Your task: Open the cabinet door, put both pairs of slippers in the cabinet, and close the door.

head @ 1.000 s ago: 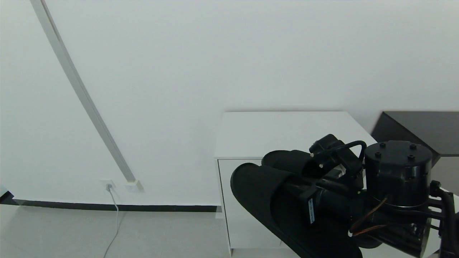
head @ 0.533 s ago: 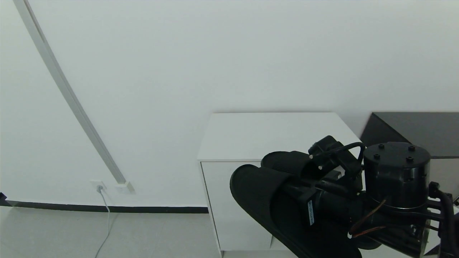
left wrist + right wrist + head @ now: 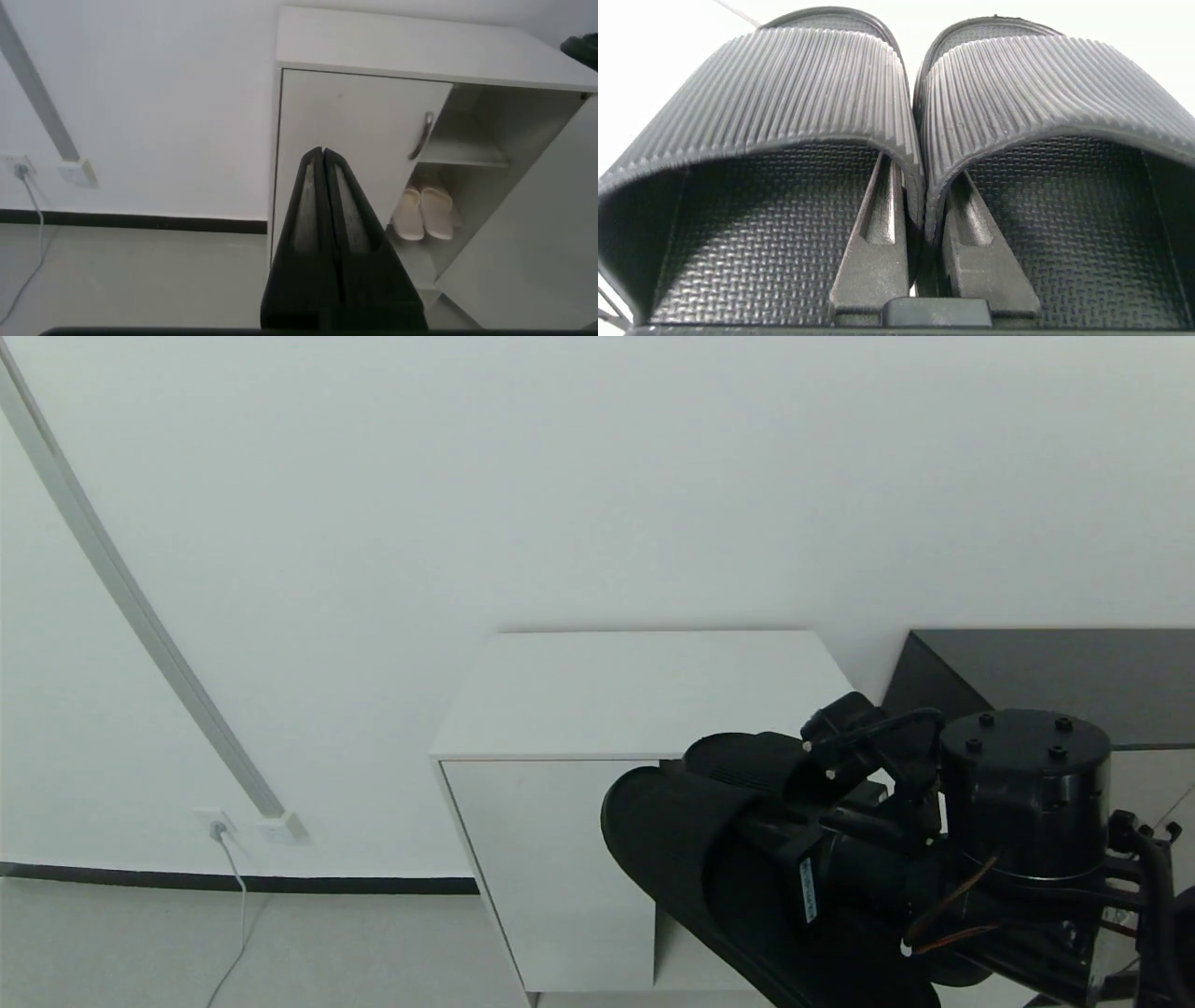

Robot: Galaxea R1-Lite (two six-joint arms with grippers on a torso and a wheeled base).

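Wall [image 3: 560, 476]: white, behind everything; a socket with a cable [image 3: 224, 840] sits low on it, well apart from the work.
Cabinet [image 3: 635, 691]: white, standing against the wall. In the left wrist view one leaf is shut with its handle [image 3: 426, 135], and the other door [image 3: 542, 243] is swung fully open.
Black slippers [image 3: 691, 840]: one pair, held in the air in front of the cabinet and not yet inside it.
Beige slippers [image 3: 422, 213]: the other pair, already lying side by side on a low shelf in the open half.
Right end effector [image 3: 924, 173]: one finger goes into each black slipper, and together they are clamped on the two inner walls, so the pair hangs as one piece.
Left end effector [image 3: 323, 154]: fingers pressed together, holding nothing, pointing toward the cabinet.
Step in hand: I judge it is bringing the black pair to the open half.
How to do it well: line the pair up with the opening first and enter with the toes forward. Pass between the shut leaf and the open door without brushing either. Choose free shelf space, beside or above the beige pair and not on top of it. Release only when the soles rest flat, and keep the left arm ready for the door.
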